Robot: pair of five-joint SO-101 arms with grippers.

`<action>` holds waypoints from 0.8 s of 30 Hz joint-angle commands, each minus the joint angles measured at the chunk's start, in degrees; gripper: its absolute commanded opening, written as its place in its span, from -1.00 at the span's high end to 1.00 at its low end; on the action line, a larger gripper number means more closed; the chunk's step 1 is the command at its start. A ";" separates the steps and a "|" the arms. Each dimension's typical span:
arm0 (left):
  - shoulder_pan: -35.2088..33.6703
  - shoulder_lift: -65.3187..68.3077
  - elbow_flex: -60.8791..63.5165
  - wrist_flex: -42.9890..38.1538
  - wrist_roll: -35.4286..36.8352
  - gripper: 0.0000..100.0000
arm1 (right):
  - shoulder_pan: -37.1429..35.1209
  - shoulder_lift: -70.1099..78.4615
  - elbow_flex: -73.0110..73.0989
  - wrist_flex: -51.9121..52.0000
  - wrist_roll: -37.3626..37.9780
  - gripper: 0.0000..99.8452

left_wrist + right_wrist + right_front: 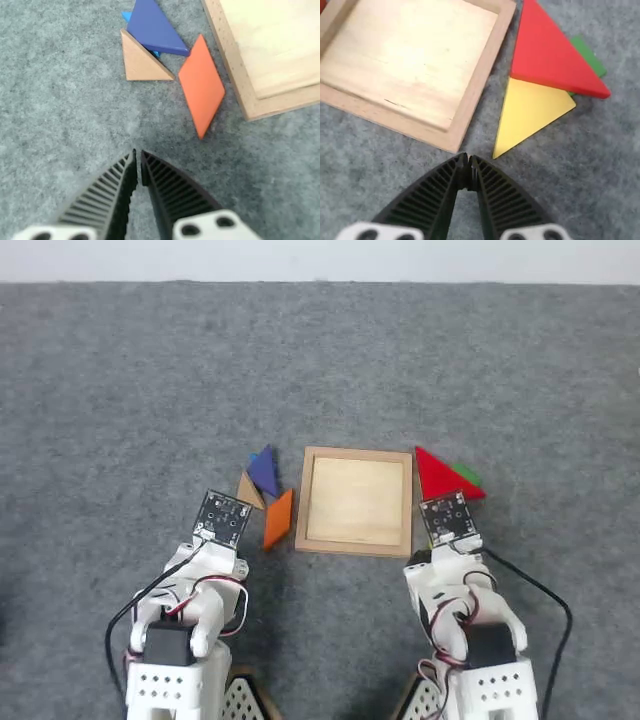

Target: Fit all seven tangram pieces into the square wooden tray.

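Tray (303, 502) mid-tabletop (120, 390) | L of it: dark-blue triangle (155, 27) hides most of light-blue piece (126, 16) | R: red triangle (547, 52) covers most of green piece (587, 55), yellow triangle (527, 112) against it | left gripper (138, 155) & right gripper (468, 160): fingers pressed together

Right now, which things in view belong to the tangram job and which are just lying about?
Job items:
- wooden tray
- orange parallelogram
- tan triangle
- dark blue triangle
- light blue piece, mostly hidden under the dark blue one
- red triangle
- yellow triangle
- green piece, partly under the red one

Not job items:
- grey mat, just the work surface
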 commanded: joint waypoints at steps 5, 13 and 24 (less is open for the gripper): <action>-0.18 -0.97 -0.66 0.18 0.44 0.97 | -2.42 -1.27 0.97 0.31 0.26 0.98; -0.18 -0.97 -0.66 0.18 0.44 0.97 | -7.60 -1.98 0.79 3.65 0.44 0.98; -0.18 -0.97 -0.66 0.18 0.44 0.97 | 18.59 -2.77 -7.21 -0.57 20.40 0.98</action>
